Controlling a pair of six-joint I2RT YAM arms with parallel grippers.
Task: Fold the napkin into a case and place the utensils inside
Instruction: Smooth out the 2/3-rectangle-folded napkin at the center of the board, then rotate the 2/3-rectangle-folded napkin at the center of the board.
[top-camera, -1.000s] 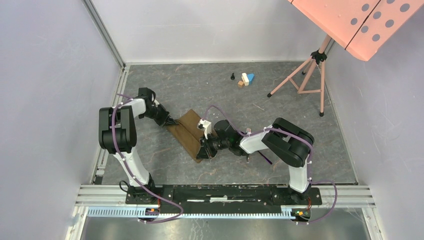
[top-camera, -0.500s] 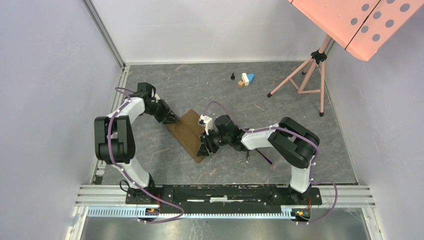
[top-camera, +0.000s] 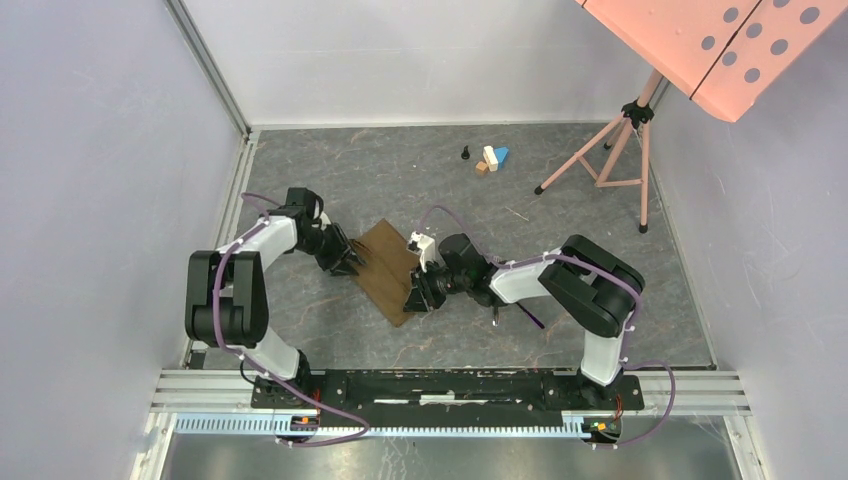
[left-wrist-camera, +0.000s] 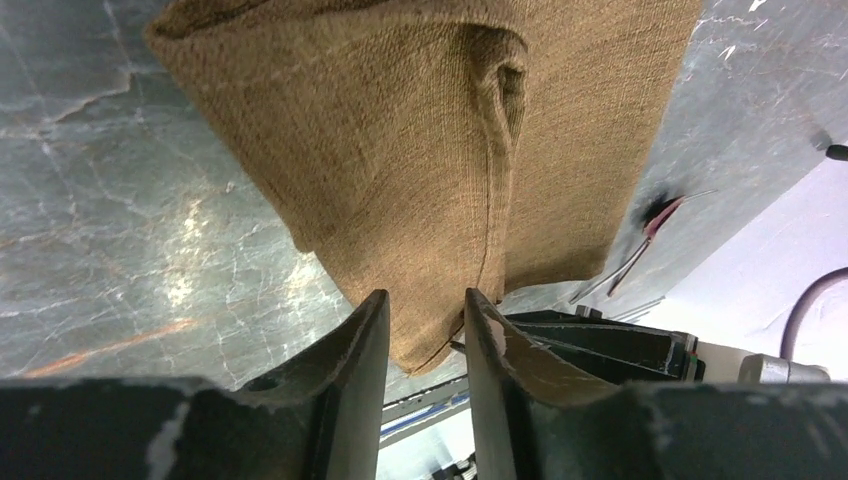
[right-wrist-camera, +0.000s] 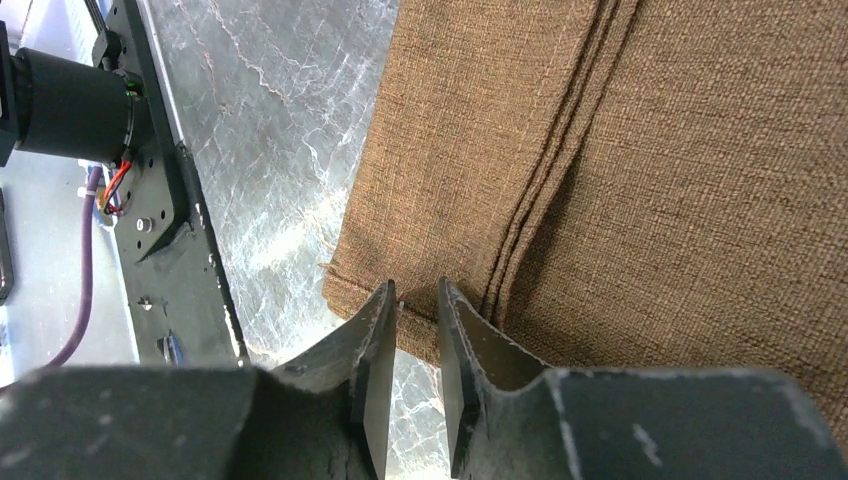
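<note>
Worktop (top-camera: 560, 190) middle: napkin (top-camera: 385, 265) lay diagonal; I had left gripper (left-wrist-camera: 425, 300) spread around its left corner, right gripper (right-wrist-camera: 417, 290) at near hem, grip unclear.

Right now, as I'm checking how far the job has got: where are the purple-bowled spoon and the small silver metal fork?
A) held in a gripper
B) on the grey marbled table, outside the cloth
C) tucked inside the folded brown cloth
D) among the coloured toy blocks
B: the purple-bowled spoon and small silver metal fork lie on the grey marbled table, off to the right of the folded brown cloth.
</note>
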